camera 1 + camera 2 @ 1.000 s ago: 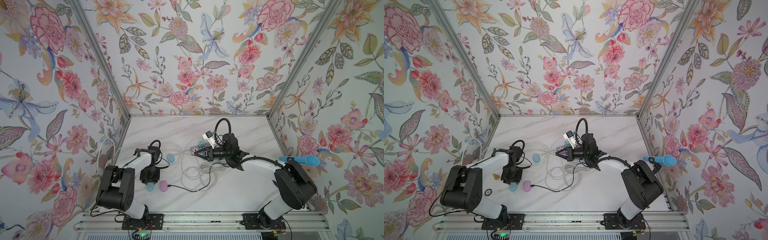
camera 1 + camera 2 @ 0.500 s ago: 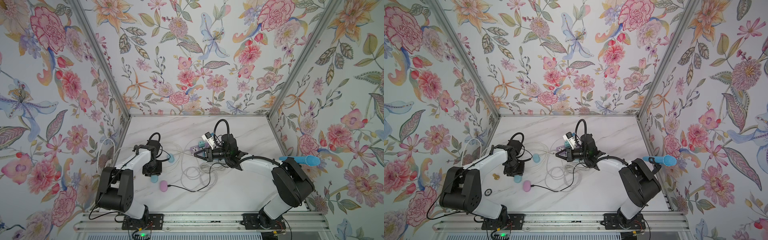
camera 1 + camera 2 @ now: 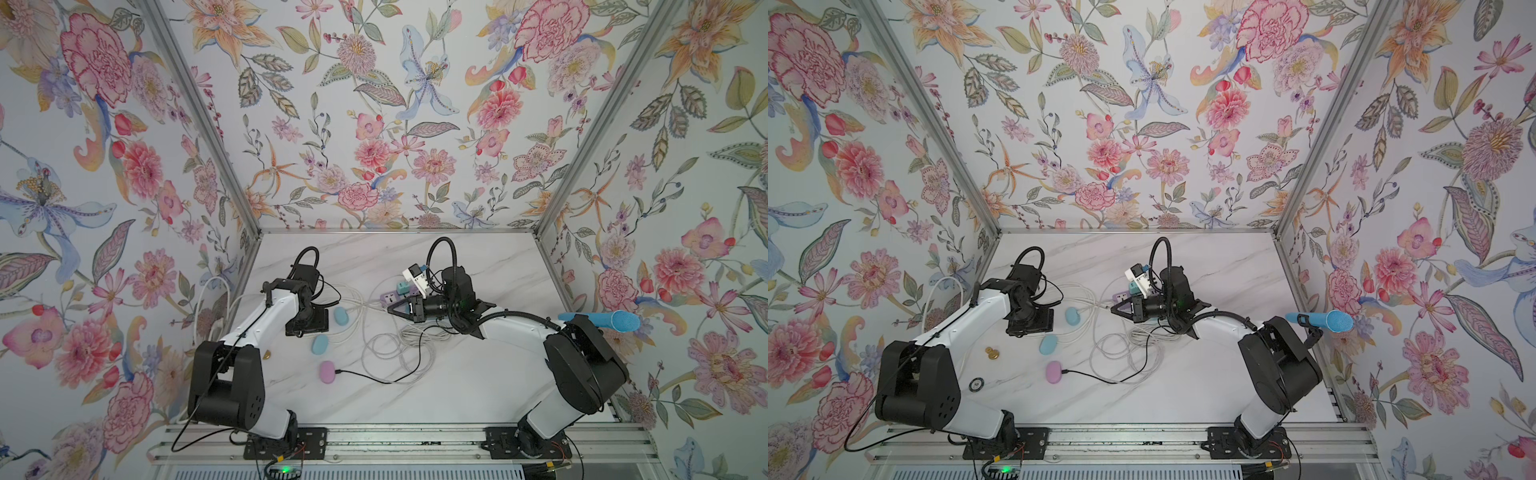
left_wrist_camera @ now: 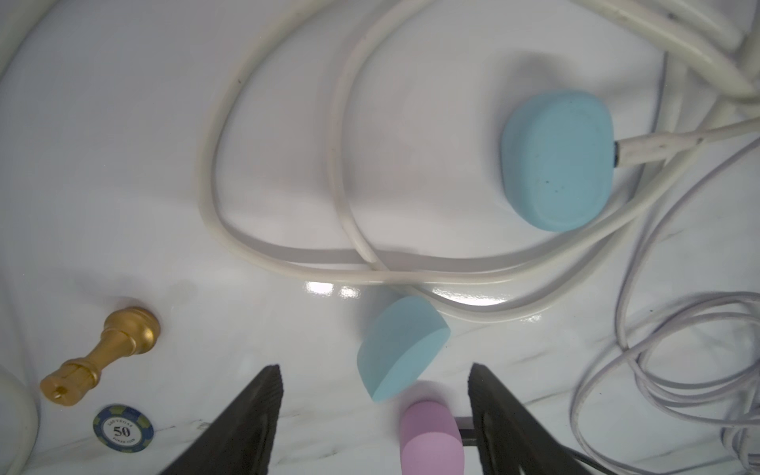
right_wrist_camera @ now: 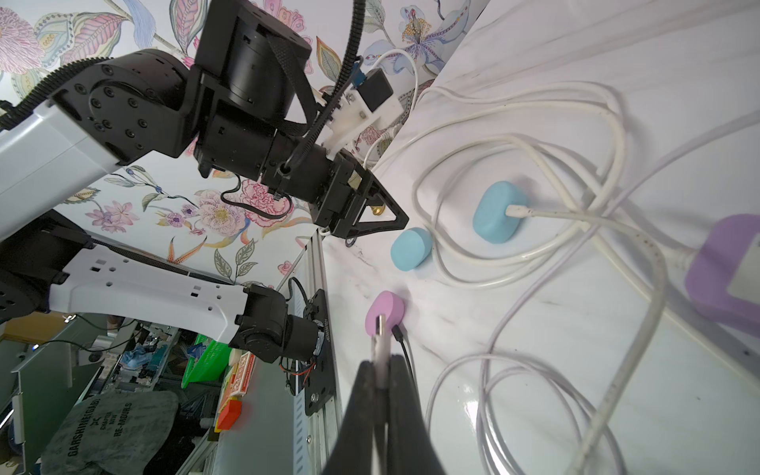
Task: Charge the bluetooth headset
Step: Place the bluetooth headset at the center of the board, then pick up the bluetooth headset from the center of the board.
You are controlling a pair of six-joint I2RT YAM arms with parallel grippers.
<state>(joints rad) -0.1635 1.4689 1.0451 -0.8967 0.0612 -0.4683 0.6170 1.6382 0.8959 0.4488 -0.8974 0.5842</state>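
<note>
Black and spread wide, the left pincer (image 4: 372, 368) gripped nothing and hung above the marble bench (image 3: 478, 266). Seen in a top view, the loose blue headset case (image 3: 320, 344) lay just at its 5 o'clock. It was tilted on one edge and touched neither finger. Beyond it, near 6 o'clock, lay a pink case (image 3: 327, 371) with a black cable (image 5: 397, 332) plugged in. At 3 o'clock a second blue case (image 3: 341, 316) had a thick white cable (image 4: 658, 146) in its socket. Between 7 and 8 o'clock, a gold chess pawn (image 3: 992, 353) and a poker chip (image 3: 976, 384) lay near the left wall.

The right pincer (image 5: 382, 364) was clenched on a pale flat plug (image 5: 380, 329). The plug's metal tip jutted past the fingertips toward 9 o'clock, well apart from the loose case. A purple power strip (image 3: 389, 297) sat just at this pincer's 12 o'clock, and loops of thin lilac cable (image 3: 395, 353) piled up at its 6 o'clock.

The ground between the two arms was crowded with cable. Bare bench ran from 12 to 2 o'clock up to the back wall, and another broad bare patch, from 4 to 6 o'clock, reached the front rail (image 3: 395, 432). A blue microphone (image 3: 602, 321) stuck out by the right wall at 3 o'clock, beside the right arm's elbow.
</note>
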